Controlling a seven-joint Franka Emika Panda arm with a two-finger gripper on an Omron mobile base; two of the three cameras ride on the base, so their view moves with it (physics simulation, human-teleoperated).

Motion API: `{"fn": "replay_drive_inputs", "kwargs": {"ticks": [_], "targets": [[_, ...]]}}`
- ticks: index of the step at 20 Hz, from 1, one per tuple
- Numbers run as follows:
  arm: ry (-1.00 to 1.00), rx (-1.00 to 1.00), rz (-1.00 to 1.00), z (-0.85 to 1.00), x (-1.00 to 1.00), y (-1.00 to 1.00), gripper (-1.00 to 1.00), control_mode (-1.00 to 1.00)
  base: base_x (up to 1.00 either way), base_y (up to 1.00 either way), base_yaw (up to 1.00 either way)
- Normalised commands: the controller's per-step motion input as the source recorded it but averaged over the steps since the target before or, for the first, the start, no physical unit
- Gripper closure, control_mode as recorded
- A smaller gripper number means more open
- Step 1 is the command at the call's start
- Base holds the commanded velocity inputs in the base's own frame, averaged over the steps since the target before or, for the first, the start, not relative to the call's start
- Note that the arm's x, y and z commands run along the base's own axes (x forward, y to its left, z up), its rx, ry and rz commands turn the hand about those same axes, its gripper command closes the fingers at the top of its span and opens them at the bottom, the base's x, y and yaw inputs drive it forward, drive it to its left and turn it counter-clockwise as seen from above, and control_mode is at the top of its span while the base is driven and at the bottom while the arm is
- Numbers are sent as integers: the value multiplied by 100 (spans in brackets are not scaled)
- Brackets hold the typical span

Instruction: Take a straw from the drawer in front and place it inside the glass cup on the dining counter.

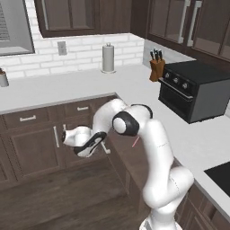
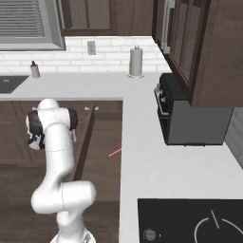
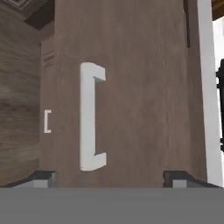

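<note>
Wide dark brown wooden drawer [image 2: 102,142] is pulled out, thin red straw [image 2: 115,152] lying inside. Claw [image 3: 109,177] is spread apart off the silver handle [image 3: 89,117]; grabbing and delivering the straw remain.

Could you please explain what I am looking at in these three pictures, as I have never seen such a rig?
This is a rendered kitchen with a white robot arm on a driving base. Two pictures come from cameras on the base, behind the arm to its left and right. The third comes from a camera on the hand, looking along its two dark fingertips. The hand is open and holds nothing. It faces the handle of a drawer, which is pulled out. Inside lies a thin red straw. The white counter carries a black oven, a knife block and a paper roll.
</note>
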Motion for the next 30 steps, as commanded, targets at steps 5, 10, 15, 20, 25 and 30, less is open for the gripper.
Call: {"fn": "replay_drive_inputs", "kwargs": {"ticks": [5,10,15,20,25,30], "targets": [[6,44,5,94,-32,-4,-100,-100,0,0,0],[0,23,0,92,-9,-52,-100,-100,0,0,0],[11,17,0,28,14,-78,-100,-100,0,0,0],[20,24,0,-6,33,-78,-100,-100,0,0,0],[17,17,0,-46,30,-57,-100,-100,0,0,0],[13,10,0,-78,5,-12,-100,-100,0,0,0]]}}
